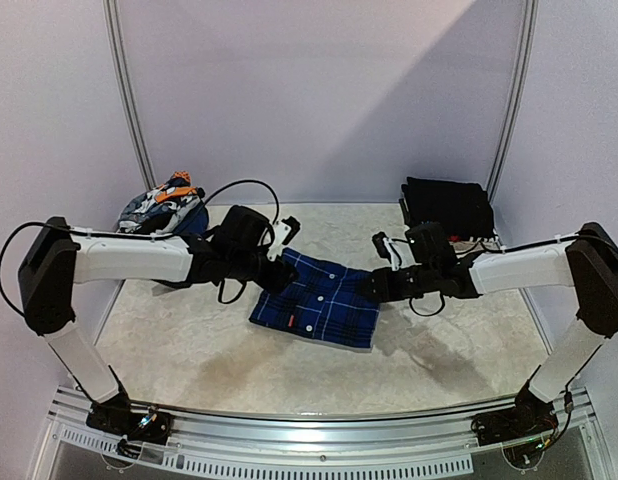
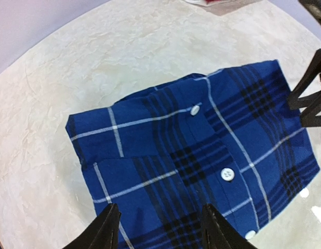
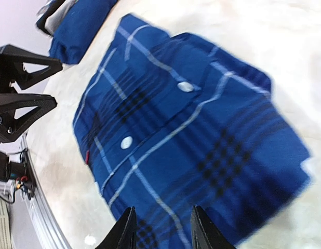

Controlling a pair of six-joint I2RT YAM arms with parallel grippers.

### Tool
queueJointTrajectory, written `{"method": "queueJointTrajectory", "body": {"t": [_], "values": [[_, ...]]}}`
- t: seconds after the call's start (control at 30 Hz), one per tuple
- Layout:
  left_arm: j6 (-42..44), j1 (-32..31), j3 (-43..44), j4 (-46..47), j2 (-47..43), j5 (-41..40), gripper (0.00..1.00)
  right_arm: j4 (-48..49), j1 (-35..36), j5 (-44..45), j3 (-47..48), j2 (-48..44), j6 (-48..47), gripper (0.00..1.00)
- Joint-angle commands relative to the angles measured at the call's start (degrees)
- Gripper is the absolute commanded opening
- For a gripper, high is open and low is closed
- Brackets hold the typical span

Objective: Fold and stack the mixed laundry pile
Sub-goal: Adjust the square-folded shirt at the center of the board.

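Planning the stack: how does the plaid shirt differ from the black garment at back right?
The plaid shirt is blue, white-lined, with buttons; the black garment is plain. The shirt lies centrally; the black garment sits in the far right corner. Both look folded roughly square.

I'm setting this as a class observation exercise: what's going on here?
Two robot arms are working on laundry. A folded blue plaid shirt lies flat on the table; the left gripper and right gripper hover at its opposite edges, both only partly open, neither holding it. Unsorted garments sit heaped at the far left, black folded clothing at the far right.
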Motion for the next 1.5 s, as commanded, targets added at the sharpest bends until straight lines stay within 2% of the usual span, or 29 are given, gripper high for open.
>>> {"method": "queueJointTrajectory", "body": {"t": [0.0, 0.33, 1.0, 1.47], "values": [[0.7, 3.1, 2.3, -0.1, 3.4, 4.4, 0.54, -1.5, -1.9, -0.4, 1.3, -0.1, 0.5, 0.36], [-0.1, 6.1, 5.5, 1.8, 9.2, 10.8, 0.49, -1.1, -4.2, -2.5, 3.8, 4.4, -0.1, 0.36], [0.8, 9.6, 13.5, 1.3, 17.6, 13.1, 0.46, -1.9, -7.1, -4.1, 9.2, 11.1, -1.3, 0.35], [0.1, 13.0, 19.9, 0.7, 24.3, 16.4, 0.45, 1.0, -10.3, -7.0, 10.0, 16.9, -1.1, 0.34]]}}
